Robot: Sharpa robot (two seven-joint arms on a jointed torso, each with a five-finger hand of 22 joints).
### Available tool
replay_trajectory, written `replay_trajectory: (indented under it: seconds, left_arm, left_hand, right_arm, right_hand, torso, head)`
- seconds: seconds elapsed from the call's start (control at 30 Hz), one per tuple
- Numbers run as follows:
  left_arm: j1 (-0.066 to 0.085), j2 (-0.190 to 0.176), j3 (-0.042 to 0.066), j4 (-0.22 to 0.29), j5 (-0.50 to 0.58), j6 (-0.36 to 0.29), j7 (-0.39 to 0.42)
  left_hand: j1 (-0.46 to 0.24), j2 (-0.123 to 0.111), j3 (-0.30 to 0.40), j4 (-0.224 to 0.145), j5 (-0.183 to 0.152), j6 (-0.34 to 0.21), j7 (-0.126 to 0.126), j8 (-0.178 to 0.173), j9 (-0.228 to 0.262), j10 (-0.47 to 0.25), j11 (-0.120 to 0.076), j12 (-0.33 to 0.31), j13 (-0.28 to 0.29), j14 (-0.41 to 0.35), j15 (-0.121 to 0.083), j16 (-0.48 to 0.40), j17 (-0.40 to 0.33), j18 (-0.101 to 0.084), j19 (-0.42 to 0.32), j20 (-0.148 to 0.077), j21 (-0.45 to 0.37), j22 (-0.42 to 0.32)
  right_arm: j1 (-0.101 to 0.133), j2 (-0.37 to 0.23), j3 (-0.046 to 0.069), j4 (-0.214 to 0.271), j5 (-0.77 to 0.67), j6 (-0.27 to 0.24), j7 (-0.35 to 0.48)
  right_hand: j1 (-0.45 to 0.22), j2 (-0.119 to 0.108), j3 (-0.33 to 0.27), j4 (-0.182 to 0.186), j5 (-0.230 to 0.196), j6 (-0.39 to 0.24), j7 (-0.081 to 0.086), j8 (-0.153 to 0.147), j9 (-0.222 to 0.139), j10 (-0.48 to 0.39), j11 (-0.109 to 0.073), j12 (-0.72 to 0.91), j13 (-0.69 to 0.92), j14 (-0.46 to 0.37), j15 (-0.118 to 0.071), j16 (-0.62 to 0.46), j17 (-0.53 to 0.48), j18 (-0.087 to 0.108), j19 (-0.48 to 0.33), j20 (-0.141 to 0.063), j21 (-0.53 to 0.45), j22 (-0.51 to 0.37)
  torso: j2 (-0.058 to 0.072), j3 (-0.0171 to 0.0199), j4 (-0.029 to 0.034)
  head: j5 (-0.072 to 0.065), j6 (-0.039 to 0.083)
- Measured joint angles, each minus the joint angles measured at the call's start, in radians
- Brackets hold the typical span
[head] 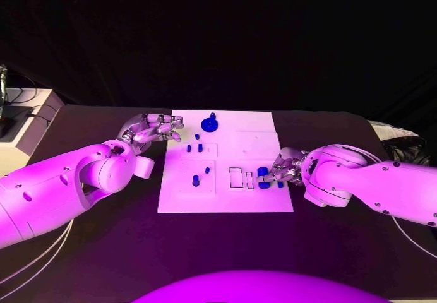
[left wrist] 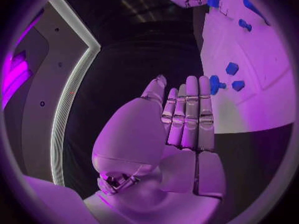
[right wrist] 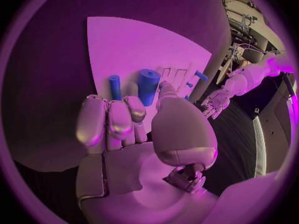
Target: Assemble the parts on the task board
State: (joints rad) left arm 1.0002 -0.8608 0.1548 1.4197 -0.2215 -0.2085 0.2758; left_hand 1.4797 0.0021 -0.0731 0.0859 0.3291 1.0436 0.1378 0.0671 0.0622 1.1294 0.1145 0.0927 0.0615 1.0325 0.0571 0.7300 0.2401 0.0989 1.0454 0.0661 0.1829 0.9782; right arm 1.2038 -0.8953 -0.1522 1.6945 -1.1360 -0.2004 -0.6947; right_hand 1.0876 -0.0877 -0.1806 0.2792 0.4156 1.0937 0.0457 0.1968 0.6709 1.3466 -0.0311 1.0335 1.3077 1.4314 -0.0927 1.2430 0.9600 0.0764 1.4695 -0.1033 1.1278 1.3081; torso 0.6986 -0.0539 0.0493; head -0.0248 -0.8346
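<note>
So the task board (head: 228,189) sits in the middle of the black table (head: 109,252), with blue parts scattered over it. The right hand (head: 285,169) is at the board's near right corner. From the right wrist view its fingers (right wrist: 109,122) are curled in a bit, and just past the fingertips stand a fat blue cylinder (right wrist: 148,86) and a thin blue peg (right wrist: 114,87), side by side and upright. The thumb tip looks right next to the cylinder, but honestly I can't tell if it's actually gripping it or just touching; in the head view the cylinder (head: 263,176) is half hidden behind the fingers.

The left hand (head: 155,130) hovers at the board's far left edge. The wrist camera shows its fingers (left wrist: 187,117) straight and packed together, palm flat, holding nothing. Just beyond those fingertips are a few small blue pieces (left wrist: 218,83) on the board. Further out from that hand, near the board's far edge, there's a round blue knob-shaped part (head: 210,124), and a couple of little pegs (head: 194,148) stand in a recessed square nearby.
</note>
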Motion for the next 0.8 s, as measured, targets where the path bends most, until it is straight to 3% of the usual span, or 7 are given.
replay_trajectory:
  seconds: [0.33, 0.43, 0.53, 0.6, 0.73, 0.8]
  left_arm:
    - [0.0, -0.001, 0.0, 0.0, 0.0, 0.0, -0.001]
    - [0.0, -0.001, 0.0, -0.001, 0.0, 0.0, -0.001]
    - [0.0, -0.001, 0.0, -0.001, 0.001, 0.0, -0.001]
    - [0.0, -0.002, 0.0, -0.001, 0.001, 0.001, -0.002]
    - [0.0, -0.002, 0.0, -0.002, 0.001, 0.001, -0.002]
    - [0.0, -0.002, 0.0, -0.002, 0.001, 0.001, -0.002]
  left_hand:
    - [0.0, 0.0, -0.003, 0.003, 0.0, 0.0, 0.0, 0.0, 0.0, 0.0, 0.0, 0.0, 0.0, 0.0, 0.0, 0.0, 0.0, 0.0, 0.0, 0.0, -0.005, -0.002]
    - [0.0, 0.0, -0.003, 0.003, 0.0, 0.0, 0.0, 0.0, 0.0, 0.0, 0.0, 0.0, 0.0, 0.0, 0.0, 0.0, 0.0, 0.0, 0.0, 0.0, -0.005, -0.002]
    - [0.0, 0.0, -0.003, 0.003, 0.0, 0.0, 0.0, 0.0, 0.0, 0.0, 0.0, 0.0, 0.0, 0.0, 0.0, 0.0, 0.0, 0.0, 0.0, 0.0, -0.005, -0.002]
    - [0.0, 0.0, -0.003, 0.003, 0.0, 0.0, 0.0, 0.0, 0.0, 0.0, 0.0, 0.0, 0.0, 0.0, 0.0, 0.0, 0.0, 0.0, 0.0, 0.0, -0.005, -0.002]
    - [0.0, 0.0, -0.005, 0.005, 0.0, 0.0, 0.0, 0.0, 0.0, -0.004, 0.004, 0.0, 0.0, 0.0, 0.0, 0.0, 0.0, 0.0, 0.0, 0.0, -0.009, -0.005]
    - [0.0, 0.0, -0.005, 0.005, 0.0, 0.0, 0.0, 0.0, 0.0, -0.004, 0.004, 0.0, 0.0, 0.0, 0.0, 0.0, 0.0, 0.0, 0.0, 0.0, -0.009, -0.005]
  right_arm:
    - [-0.01, 0.024, 0.003, -0.03, 0.008, 0.008, 0.0]
    - [-0.011, 0.027, 0.004, -0.035, 0.008, 0.008, 0.0]
    - [-0.012, 0.029, 0.004, -0.036, 0.008, 0.007, 0.0]
    - [-0.013, 0.03, 0.004, -0.036, 0.007, 0.005, 0.002]
    - [-0.014, 0.028, 0.004, -0.032, 0.007, -0.004, 0.003]
    - [-0.015, 0.026, 0.003, -0.029, 0.009, -0.01, 0.003]
  right_hand:
    - [0.0, 0.001, -0.004, -0.018, 0.0, 0.007, -0.003, 0.008, 0.016, 0.0, 0.0, -0.004, 0.0, 0.0, 0.0, 0.0, 0.003, 0.0, 0.0, 0.0, 0.0, 0.0]
    - [0.002, 0.04, -0.025, -0.06, 0.019, 0.009, -0.003, 0.008, 0.018, 0.001, 0.001, -0.004, 0.0, 0.0, 0.0, 0.0, 0.004, 0.0, 0.0, 0.0, 0.0, 0.0]
    - [0.009, 0.065, -0.039, -0.102, 0.071, 0.008, -0.005, 0.008, 0.021, 0.001, 0.001, -0.004, 0.0, 0.0, 0.0, 0.0, 0.005, 0.0, 0.0, 0.0, 0.004, 0.0]
    - [0.014, 0.071, -0.045, -0.13, 0.141, 0.008, -0.005, 0.008, 0.021, 0.002, 0.002, -0.004, 0.0, 0.002, -0.002, -0.004, 0.005, 0.0, 0.0, 0.0, 0.004, 0.0]
    - [0.021, 0.077, -0.059, -0.149, 0.226, 0.007, -0.006, 0.006, 0.021, 0.005, -0.002, -0.004, 0.0, 0.004, -0.003, -0.004, 0.005, -0.002, -0.001, -0.001, 0.006, 0.0]
    - [0.021, 0.077, -0.058, -0.149, 0.223, 0.007, -0.007, 0.004, 0.021, 0.005, -0.006, -0.007, 0.0, 0.004, -0.003, -0.004, 0.005, -0.002, -0.004, -0.004, 0.008, 0.0]
  torso:
    - [0.0, 0.0004, 0.0001]
    - [-0.001, 0.0002, 0.0001]
    - [-0.001, 0.0002, -0.0002]
    - [-0.002, 0.0003, -0.0007]
    - [-0.002, 0.0005, -0.0016]
    - [-0.002, 0.0005, -0.0017]
  head:
    - [0.004, -0.005]
    - [0.006, -0.008]
    - [0.009, -0.009]
    - [0.01, -0.01]
    - [0.011, -0.01]
    - [0.011, -0.009]
